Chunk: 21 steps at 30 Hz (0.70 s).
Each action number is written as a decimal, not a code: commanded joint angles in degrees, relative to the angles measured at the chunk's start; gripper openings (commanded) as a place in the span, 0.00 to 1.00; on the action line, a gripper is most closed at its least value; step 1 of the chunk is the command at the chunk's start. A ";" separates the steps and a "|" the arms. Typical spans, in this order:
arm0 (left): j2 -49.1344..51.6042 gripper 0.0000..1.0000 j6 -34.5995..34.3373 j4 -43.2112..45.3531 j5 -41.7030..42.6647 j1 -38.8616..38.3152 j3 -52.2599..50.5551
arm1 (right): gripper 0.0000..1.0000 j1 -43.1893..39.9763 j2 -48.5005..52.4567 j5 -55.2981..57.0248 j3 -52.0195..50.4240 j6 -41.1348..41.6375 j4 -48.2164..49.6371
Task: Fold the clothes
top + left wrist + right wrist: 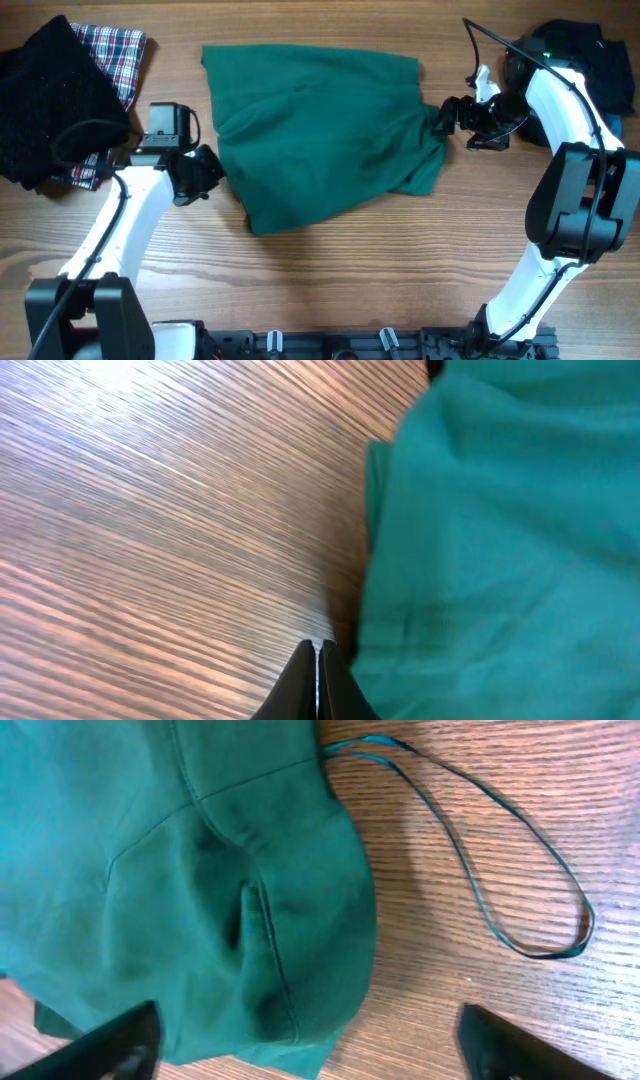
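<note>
Clothes (320, 130), a single big dark-green garment, lie spread and rumpled at the middle of the table (330, 290). The shape is roughly rectangular, with a slanting near edge and creases bunched toward the right corner. It seems laid out flat so that its ends can be taken and brought over. No neat fold shows yet, so I judge the task to be at an early stage. A thin cord (480, 793) trails from the right corner in a loose loop on the bare wood.

The left gripper (205, 170) sits at the garment's left edge, low near the table, with its fingers pressed together. In the left wrist view the tips meet just beside the hem, and I cannot tell whether they nip any cloth. The left arm reaches in from the near edge, slanting rightward.

The right gripper (443, 118) stands at the right corner with its jaws wide apart and holds nothing. In its wrist view the rounded corner lies between and ahead of the fingers. Its arm arches up from the near right and bends back leftward to the cloth.

At the far left, a black knit (45, 95) and a plaid cloth (120, 55) lie overlapping, and neither gripper touches them.
</note>
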 commanded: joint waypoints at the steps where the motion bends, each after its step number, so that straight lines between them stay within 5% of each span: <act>1: -1.01 0.04 2.62 -0.02 2.45 1.77 1.05 | 0.99 0.13 -1.01 -1.70 -1.60 -2.40 1.18; 4: -1.01 0.04 2.62 -0.04 2.80 1.75 1.05 | 0.96 0.13 -1.01 -3.50 -4.76 -1.70 4.92; 8: -1.01 0.04 2.62 -0.26 7.67 1.75 1.03 | 0.79 0.13 -1.01 -7.48 -8.61 -0.42 10.03; 13: -1.01 0.04 2.64 -2.75 7.78 1.64 1.03 | 0.46 1.46 -1.01 -8.50 -8.83 -0.02 11.80; 16: -1.01 0.04 2.64 -3.28 7.78 1.53 1.03 | 0.08 3.48 -1.03 -8.28 -8.81 0.55 11.67; 21: -1.01 0.04 2.67 -3.17 7.76 1.53 1.03 | 0.04 3.58 -3.67 -8.15 -8.74 1.90 7.87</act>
